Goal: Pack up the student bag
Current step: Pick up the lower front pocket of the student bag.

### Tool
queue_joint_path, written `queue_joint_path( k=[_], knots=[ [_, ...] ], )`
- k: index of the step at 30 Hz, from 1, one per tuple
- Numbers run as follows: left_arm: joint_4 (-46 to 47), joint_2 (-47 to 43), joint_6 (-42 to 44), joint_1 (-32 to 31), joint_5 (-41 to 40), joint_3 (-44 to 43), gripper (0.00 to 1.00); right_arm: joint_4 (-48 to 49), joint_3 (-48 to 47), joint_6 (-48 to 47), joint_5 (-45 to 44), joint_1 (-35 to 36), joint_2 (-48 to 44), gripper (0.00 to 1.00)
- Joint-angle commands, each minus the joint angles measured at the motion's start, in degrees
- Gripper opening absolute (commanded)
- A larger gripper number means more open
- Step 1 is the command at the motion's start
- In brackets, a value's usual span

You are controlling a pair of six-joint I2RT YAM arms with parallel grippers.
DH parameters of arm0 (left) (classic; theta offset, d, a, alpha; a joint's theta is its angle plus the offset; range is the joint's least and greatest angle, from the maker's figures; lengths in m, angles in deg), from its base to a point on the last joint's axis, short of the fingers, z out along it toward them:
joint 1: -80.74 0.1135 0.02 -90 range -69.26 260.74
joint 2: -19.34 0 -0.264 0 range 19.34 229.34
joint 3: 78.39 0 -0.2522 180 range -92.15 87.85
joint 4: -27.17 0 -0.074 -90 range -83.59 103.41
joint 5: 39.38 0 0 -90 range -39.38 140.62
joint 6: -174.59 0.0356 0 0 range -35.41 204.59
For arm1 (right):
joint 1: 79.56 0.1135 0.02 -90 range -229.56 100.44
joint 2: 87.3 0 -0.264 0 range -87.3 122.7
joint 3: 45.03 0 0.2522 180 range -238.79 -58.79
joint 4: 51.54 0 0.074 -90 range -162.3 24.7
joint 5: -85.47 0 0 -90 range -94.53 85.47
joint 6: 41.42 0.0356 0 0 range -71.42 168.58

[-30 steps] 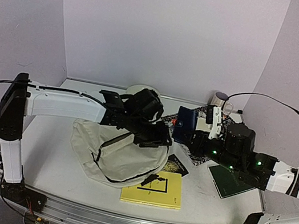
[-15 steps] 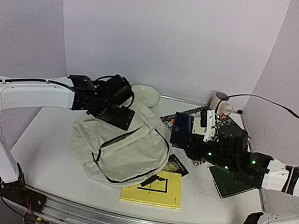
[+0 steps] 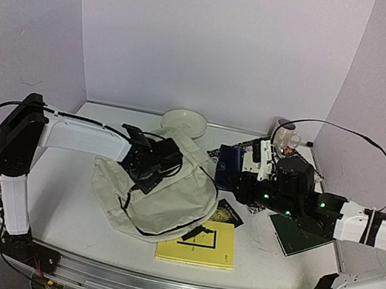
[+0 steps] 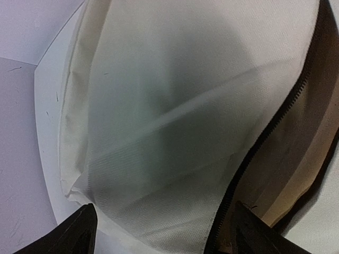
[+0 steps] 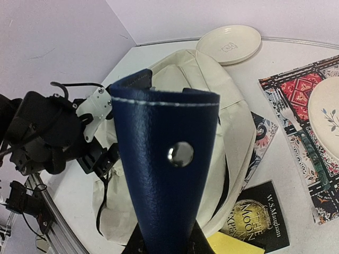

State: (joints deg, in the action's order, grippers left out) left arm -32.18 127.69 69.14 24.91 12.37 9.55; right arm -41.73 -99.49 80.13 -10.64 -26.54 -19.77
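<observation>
The worktop (image 3: pixel 65 189) has most of the load lying loose on it, so by my reckoning I'm early in the packing. I can't see into the bag well enough to say whether anything is in it.

The student bag (image 3: pixel 168 200) lies left of centre on the worktop, between the two arms. It is cream fabric, soft and slumped almost flat, with black zipper lines curving across it and a black strap end near its front edge. From the left wrist view one zipper is parted, and a darker tan lining shows in the gap.

To pack, as far as I can tell: a yellow book (image 3: pixel 198 244) touching the bag's near edge, a green notebook (image 3: pixel 297 234) to the right, a dark paperback (image 5: pixel 257 217) just beside the bag, and a navy case (image 5: pixel 164 174) with a metal snap. The patterned placemat (image 5: pixel 302 95), pale plate (image 3: pixel 184 122) and mug (image 3: pixel 284 134) sit at the back.

My right fingers (image 5: pixel 197 244) are pinching the navy case upright, just right of the bag and above the worktop. My left fingers (image 4: pixel 79 235) are spread wide, close over the bag by the open zipper, holding nothing. I judge the next job is widening that opening so the case can go in.
</observation>
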Motion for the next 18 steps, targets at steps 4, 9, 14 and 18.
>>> queue_joint_path(
  k=[4,9,14,18],
  knots=[
    [-1.01,5.03,3.45,-3.18,-7.27,-1.1,0.91,2.51,-3.83,0.2,1.05,-0.12,1.71,0.0],
    [-1.71,8.03,2.77,-3.17,-13.6,-1.58,0.9,3.26,-3.72,0.45,1.71,-0.12,2.55,0.0],
    [-4.02,11.25,0.52,-3.15,-20.81,-3.08,0.8,3.91,-3.4,0.88,2.43,-0.15,3.03,0.0],
    [-6.13,10.61,-2.09,-3.17,-23.01,-5.01,0.63,4.16,-3.25,1.0,2.73,-0.1,2.96,0.0]
  ],
)
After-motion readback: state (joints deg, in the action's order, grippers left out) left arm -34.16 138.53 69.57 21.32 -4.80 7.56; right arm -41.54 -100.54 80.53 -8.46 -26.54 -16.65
